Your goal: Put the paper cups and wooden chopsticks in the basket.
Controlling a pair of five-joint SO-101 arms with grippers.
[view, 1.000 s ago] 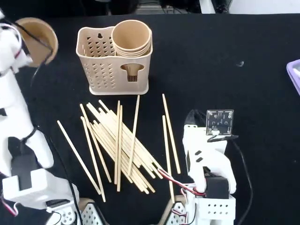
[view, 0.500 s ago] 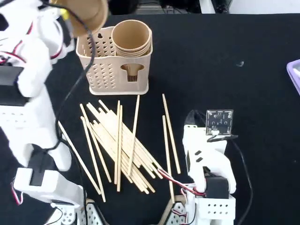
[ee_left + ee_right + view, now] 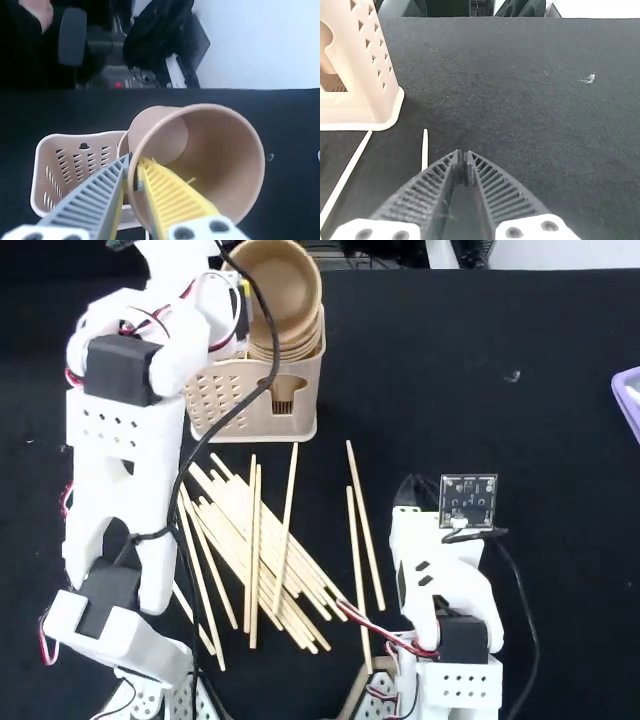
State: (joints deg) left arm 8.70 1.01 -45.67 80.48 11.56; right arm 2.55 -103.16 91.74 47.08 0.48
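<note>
We see left jaws pinching a round paper cup (image 3: 215,145), right jaws together, thin sticks (image 3: 255,540) at 6 o'clock of the holey basket (image 3: 245,405).

Chopsticks (image 3: 255,550) before basket (image 3: 250,412); cup (image 3: 282,280) seemingly above it.

One overhead, two wrists, shared basket (image 3: 245,405)

Chopsticks (image 3: 250,540) sprawl before the basket (image 3: 305,415); table (image 3: 480,390) right of it open.
</note>
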